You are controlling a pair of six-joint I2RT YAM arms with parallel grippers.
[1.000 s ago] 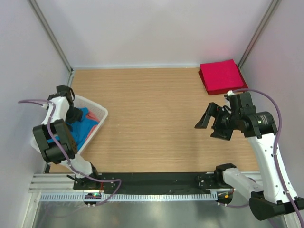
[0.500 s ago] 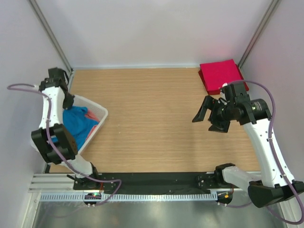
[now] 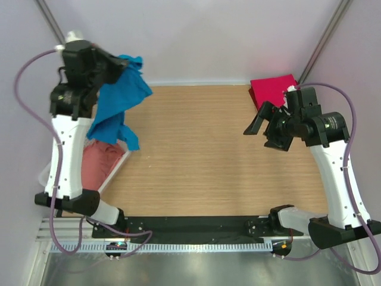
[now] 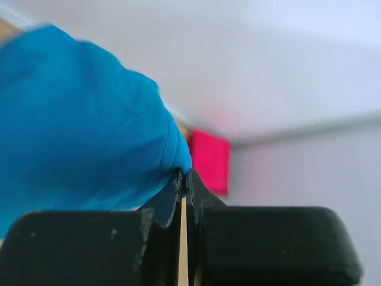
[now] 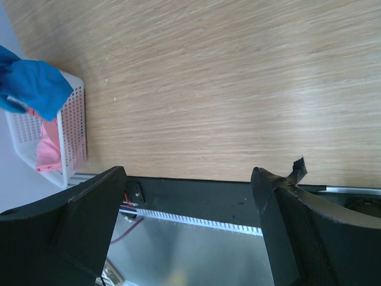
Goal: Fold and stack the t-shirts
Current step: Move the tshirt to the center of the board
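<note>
Lying in white basket (image 5: 72, 125), salmon shirt (image 3: 98, 165)

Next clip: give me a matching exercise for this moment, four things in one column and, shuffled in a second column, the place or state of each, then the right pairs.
Column one
1. blue t-shirt
2. red t-shirt
3. pink t-shirt
4. right claw

Column two
A. lying in the white basket
B. open and holding nothing, above the table
C. folded at the far right corner of the table
D. hanging in the air, pinched in the shut left claw

Pairs: 1-D, 2-C, 3-A, 4-B
</note>
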